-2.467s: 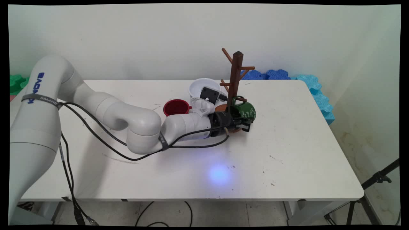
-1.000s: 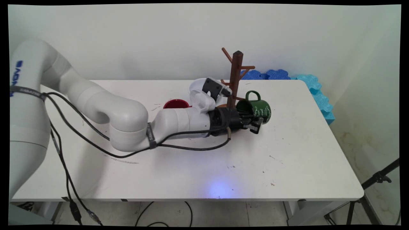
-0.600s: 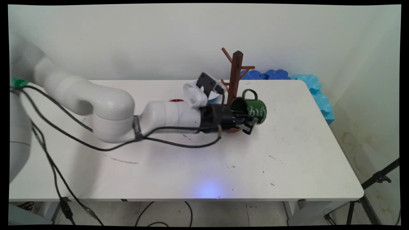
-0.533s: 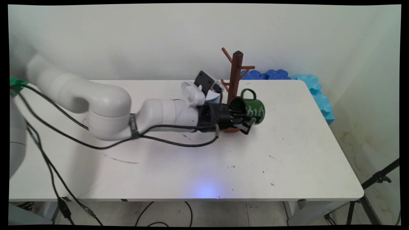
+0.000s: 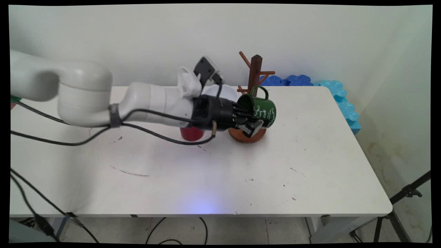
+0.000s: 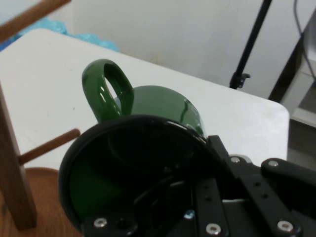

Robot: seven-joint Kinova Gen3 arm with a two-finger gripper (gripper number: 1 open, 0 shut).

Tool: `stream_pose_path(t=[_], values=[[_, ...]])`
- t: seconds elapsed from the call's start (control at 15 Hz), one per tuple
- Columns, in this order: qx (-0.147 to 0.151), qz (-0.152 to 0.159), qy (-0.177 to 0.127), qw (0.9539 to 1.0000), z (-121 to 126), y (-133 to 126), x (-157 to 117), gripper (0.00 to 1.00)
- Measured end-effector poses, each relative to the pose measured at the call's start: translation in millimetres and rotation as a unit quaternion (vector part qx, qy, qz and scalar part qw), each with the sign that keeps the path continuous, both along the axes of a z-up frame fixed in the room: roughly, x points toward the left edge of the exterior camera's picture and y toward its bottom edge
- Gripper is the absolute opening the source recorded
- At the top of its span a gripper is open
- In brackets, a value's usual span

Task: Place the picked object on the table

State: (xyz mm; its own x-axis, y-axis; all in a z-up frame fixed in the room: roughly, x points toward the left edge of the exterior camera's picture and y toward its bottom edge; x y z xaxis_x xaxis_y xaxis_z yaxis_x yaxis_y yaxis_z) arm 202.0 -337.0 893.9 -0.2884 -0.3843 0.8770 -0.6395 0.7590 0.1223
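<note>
Gripper [image 5: 252, 121] clamps the green mug [image 5: 259, 109] by its rim, now lifted off the table [image 5: 310, 165] beside the wooden mug stand [image 5: 254, 86], toward the far edge. Hand view: the handle [image 6: 106, 89] sits near a peg [image 6: 49, 146].

The green mug [image 5: 263, 112] carries white handwritten-style lettering on its outer side, seen in the main view, but the words are too small and slanted to read. No other text, label, brand or number can be read on the things or on the counter [image 5: 310, 165].
</note>
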Motion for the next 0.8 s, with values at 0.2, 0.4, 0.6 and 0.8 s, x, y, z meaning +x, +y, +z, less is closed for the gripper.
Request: stream_pose_path(t=[0.2,0.4,0.6,0.8], values=[[-0.003,-0.012,-0.025,0.9996,7.7,3.8,9.4,0.00],[-0.001,-0.016,-0.061,0.9980,6.3,6.9,18.4,0.00],[-0.001,0.021,-0.141,0.9898,-1.8,4.6,39.5,0.00],[0.011,0.068,-0.224,0.9720,-6.6,-1.9,70.9,0.00]])
